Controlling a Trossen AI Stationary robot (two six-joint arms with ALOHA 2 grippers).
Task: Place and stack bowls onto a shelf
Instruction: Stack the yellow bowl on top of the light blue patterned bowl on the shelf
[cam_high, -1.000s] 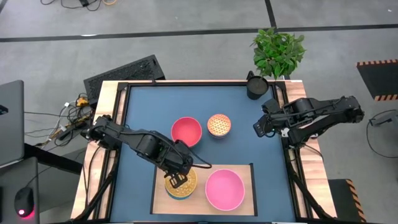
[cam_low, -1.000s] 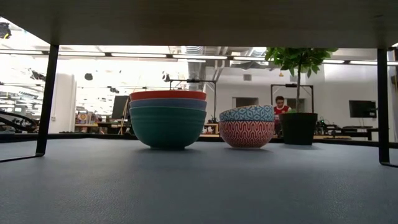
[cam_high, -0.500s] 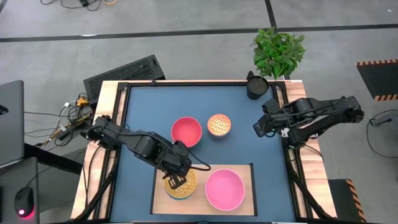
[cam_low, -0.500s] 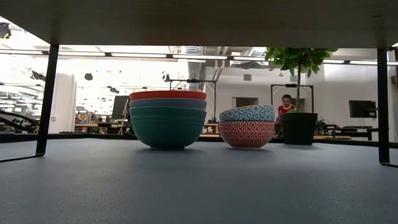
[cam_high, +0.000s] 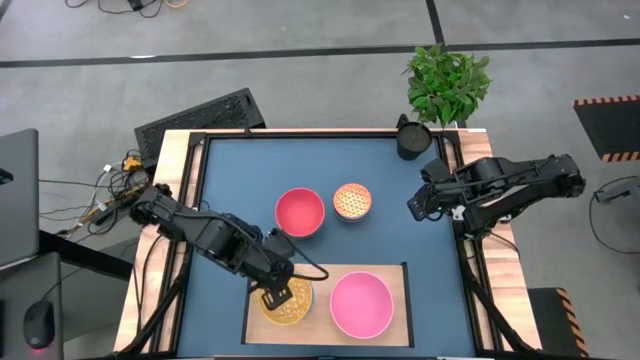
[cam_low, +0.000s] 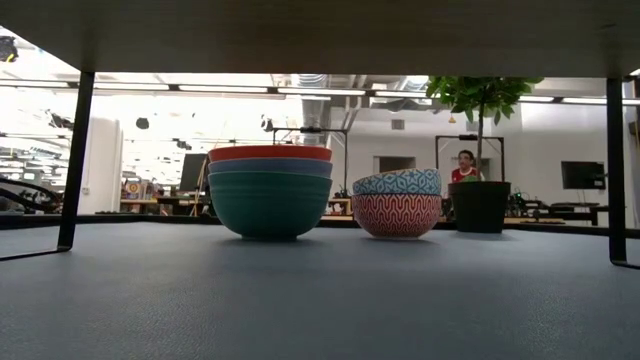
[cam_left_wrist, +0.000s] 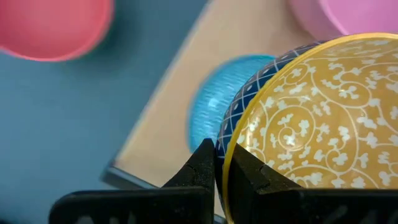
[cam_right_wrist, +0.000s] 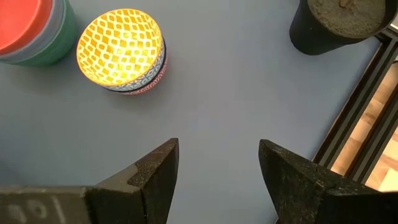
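- Up above the left part of the shelf, the small bowl with a yellow scroll-patterned inside is held by its rim, just beside the wide pink bowl on the shelf's right part.
- Left jaws are narrow, pinched on that rim, one finger inside and one outside, as the left wrist view shows; a light-blue bowl peeks out from under the yellow one there.
- Risk, as I judge it: the yellow bowl looks off-centre above the blue one, so letting go now could leave it tilted or let it slide off toward the shelf edge.
- Risk: a thin rim grip gives little hold, and any sideways drag could tip the bowl or shove the one beneath it.
- Risk: pulling away toward the pink bowl could knock it, since the two stand so close.
- Waiting on the desk are the red-topped stack and the orange-lattice bowl, with the dark pot holding the plant.
- Right jaws hang wide and empty over the desk's right edge.
- Compared with a second ago, the left arm has risen a little, and the yellow bowl has come up with it; the right arm and the other bowls are unchanged.
- A person in the room behind has moved slightly.
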